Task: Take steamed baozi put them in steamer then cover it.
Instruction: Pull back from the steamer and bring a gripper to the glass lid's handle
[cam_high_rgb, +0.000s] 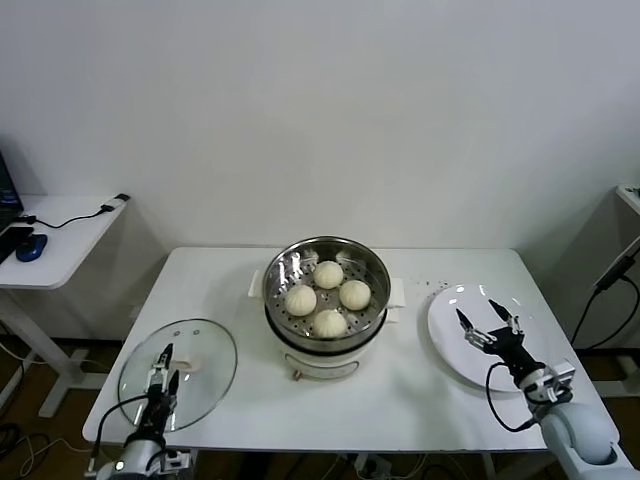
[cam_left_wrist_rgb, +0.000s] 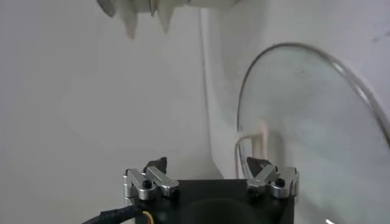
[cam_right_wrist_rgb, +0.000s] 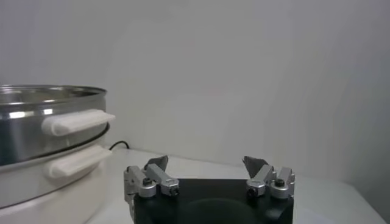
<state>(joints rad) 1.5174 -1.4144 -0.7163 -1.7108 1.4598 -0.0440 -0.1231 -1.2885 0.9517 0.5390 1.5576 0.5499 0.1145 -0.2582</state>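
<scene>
All four steamed baozi (cam_high_rgb: 328, 297) are already sitting in the steamer (cam_high_rgb: 327, 263), so the covering step looks like what is left, and it is turning on the cover (cam_high_rgb: 178, 373); that glass lid is lying flat on the table (cam_high_rgb: 420, 390) at the front left corner, well apart from the steamer and to its left and nearer the robot; the left hand (cam_high_rgb: 165, 366) is hovering right over it with its fingers spread wide and gripping nothing, while the right hand (cam_high_rgb: 489, 324) is sitting over the white plate (cam_high_rgb: 460, 345) on the far side of the steamer, likewise wide open and empty, so the left arm is plainly the nearer one for the lid; in the left wrist view the white bar handle (cam_left_wrist_rgb: 259, 139) is standing just ahead of the open hand (cam_left_wrist_rgb: 210, 167), slightly toward one finger rather than centred, and its long axis seems to be running roughly across the gap, though I cannot tell exactly; the cover is a transparent shallow dome with a thin metal rim, smooth and probably slippery except at the handle; the steamer is shiny stainless steel with a perforated floor, resting on a white base with side handles (cam_right_wrist_rgb: 78, 122); the buns are smooth, cream-white, domed and soft-looking, clustered near the centre and low enough that the lid should be clearing them.
</scene>
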